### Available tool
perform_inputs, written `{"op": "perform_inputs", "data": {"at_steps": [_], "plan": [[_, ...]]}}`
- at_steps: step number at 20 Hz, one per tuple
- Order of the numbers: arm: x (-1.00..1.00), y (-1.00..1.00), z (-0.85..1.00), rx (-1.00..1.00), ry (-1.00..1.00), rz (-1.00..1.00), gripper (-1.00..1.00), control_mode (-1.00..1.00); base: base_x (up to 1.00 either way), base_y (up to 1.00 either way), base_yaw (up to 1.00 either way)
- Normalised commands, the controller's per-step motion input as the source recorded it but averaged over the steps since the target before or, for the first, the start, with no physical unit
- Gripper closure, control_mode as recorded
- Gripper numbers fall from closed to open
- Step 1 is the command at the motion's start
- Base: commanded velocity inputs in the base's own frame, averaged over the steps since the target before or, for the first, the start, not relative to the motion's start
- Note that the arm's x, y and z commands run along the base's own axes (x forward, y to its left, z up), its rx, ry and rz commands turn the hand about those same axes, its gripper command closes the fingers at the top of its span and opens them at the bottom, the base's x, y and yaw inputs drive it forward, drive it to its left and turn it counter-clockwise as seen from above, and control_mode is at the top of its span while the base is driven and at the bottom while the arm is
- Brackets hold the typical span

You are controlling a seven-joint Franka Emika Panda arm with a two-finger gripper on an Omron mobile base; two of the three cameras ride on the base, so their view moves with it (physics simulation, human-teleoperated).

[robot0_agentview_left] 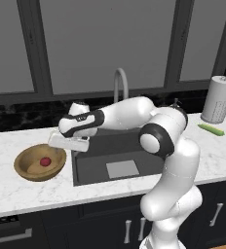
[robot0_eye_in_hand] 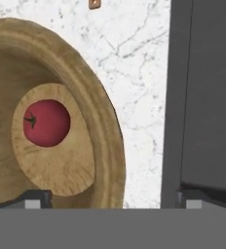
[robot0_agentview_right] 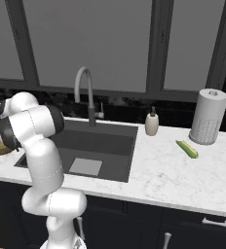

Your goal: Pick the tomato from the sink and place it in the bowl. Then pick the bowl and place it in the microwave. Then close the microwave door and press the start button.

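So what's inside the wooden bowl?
The tomato sits on the bowl's flat bottom. The bit of bowl floor under the tomato is covered.

The tomato lies in the bowl on the counter, just left of the sink.

The arm reaches left from its base, elbow bent, with the end effector pointing downward, jaws wide apart, empty.
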Motion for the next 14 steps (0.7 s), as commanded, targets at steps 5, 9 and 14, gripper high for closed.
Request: {"op": "perform_inputs", "data": {"at_steps": [5, 9, 14], "plan": [[0.02, 0.08, -0.29, 0.00, 0.01, 0.00, -1.00, -1.00, 0.00, 0.00, 0.00], [0.00, 0.01, -0.34, 0.00, 0.01, 0.00, -1.00, -1.00, 0.00, 0.00, 0.00], [0.00, 0.11, -0.28, 0.00, 0.00, 0.00, -1.00, -1.00, 0.00, 0.00, 0.00]]}}
